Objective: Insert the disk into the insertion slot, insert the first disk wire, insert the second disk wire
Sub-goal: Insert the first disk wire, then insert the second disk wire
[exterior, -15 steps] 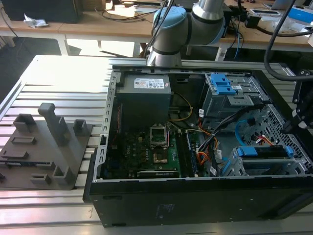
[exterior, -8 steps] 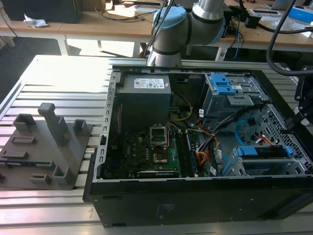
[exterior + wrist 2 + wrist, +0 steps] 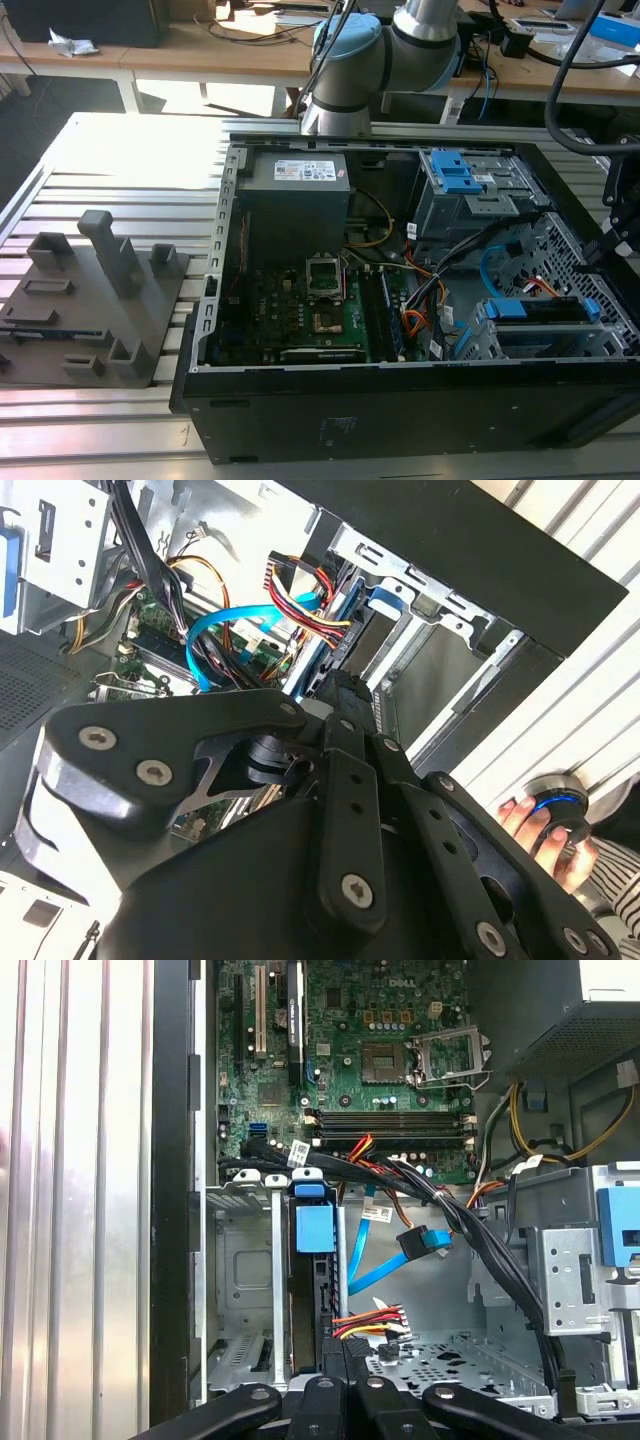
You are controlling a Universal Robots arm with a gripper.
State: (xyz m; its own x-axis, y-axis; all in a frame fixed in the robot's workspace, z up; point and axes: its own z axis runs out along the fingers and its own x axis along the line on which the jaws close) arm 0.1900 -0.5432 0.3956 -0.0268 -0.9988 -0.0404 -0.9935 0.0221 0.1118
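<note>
The disk (image 3: 535, 310), black between its caddy's bright blue latches (image 3: 314, 1228), sits inside the insertion slot (image 3: 240, 1280), the grey perforated cage at the case's near right corner in the exterior view. My gripper (image 3: 338, 1365) is at the disk's rear edge, its fingers drawn together with no gap between them. The first disk wire (image 3: 365, 1320), an orange-red-black bundle, ends just beside that rear edge. The second disk wire (image 3: 375, 1265), flat and light blue, loops above with its plug (image 3: 425, 1243) hanging free. In the second wrist view both wires (image 3: 230, 620) cross beyond the gripper (image 3: 340, 695).
The open computer case lies on a slatted metal table (image 3: 110, 160). A taller cage with blue latches (image 3: 455, 175), the power supply (image 3: 295, 195) and thick black cables (image 3: 480, 1230) crowd the inside. A grey fixture (image 3: 95, 300) stands on the exterior view's left. A person's hand (image 3: 535, 825) rests outside the case.
</note>
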